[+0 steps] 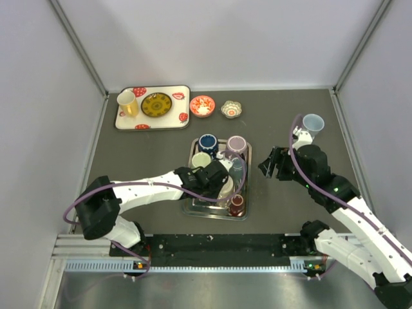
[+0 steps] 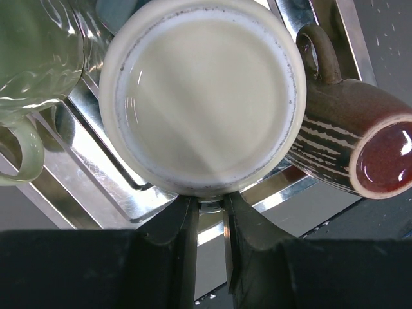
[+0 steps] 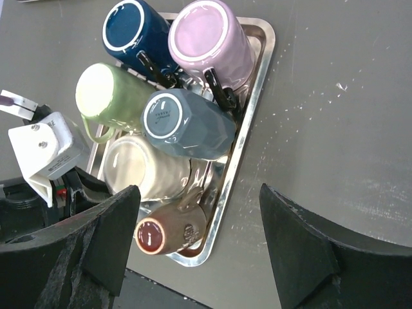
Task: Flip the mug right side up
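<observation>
A steel tray (image 1: 212, 215) holds several mugs upside down. A cream mug (image 2: 203, 96) stands base up; it also shows in the right wrist view (image 3: 138, 167). My left gripper (image 2: 210, 206) is nearly shut, pinching what looks like the cream mug's handle at its near edge; in the top view it (image 1: 217, 177) is over the tray. A brown mug (image 2: 360, 145) stands base up to the right. My right gripper (image 3: 199, 193) is open and empty, held above the table right of the tray (image 1: 270, 164).
Navy (image 3: 135, 32), pink (image 3: 209, 42), green (image 3: 112, 93) and grey-blue (image 3: 183, 125) mugs crowd the tray. A light blue mug (image 1: 313, 122) stands upright at the right. A patterned tray (image 1: 174, 119) with a yellow mug (image 1: 127, 103) and two small bowls sit at the back.
</observation>
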Controlling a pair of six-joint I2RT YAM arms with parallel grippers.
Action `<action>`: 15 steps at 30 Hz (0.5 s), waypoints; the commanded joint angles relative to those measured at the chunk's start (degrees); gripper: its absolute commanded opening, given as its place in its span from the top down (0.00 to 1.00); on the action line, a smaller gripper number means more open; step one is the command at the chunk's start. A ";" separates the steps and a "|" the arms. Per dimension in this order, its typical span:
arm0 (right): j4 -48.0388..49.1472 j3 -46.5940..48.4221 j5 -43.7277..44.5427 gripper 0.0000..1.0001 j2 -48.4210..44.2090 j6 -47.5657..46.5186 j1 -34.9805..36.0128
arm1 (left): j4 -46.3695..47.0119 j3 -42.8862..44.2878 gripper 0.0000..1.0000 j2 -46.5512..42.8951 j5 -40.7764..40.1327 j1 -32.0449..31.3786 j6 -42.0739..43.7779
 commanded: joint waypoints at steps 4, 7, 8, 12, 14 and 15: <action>0.43 0.29 -1.44 0.25 -1.57 0.96 0.51 | -0.66 0.12 1.00 -6.34 -1.52 -0.83 0.91; 0.34 0.91 -1.97 0.25 -1.48 1.05 0.51 | -3.29 0.91 1.00 -12.23 -2.58 -1.45 1.26; 0.43 1.08 -2.06 0.26 -1.39 1.05 0.42 | -4.00 1.70 1.00 -13.65 -2.49 -1.54 1.35; 0.43 1.96 -2.68 0.26 -1.31 1.05 0.51 | -7.16 4.25 1.00 -18.93 -1.70 -1.71 2.14; 0.61 2.31 -5.30 0.26 -1.39 1.05 0.51 | -9.70 6.43 1.00 -21.31 -1.08 -1.89 2.06; 0.95 2.58 -6.18 0.26 -1.57 0.96 0.51 | -10.33 7.23 1.00 -22.10 -0.65 -1.89 1.62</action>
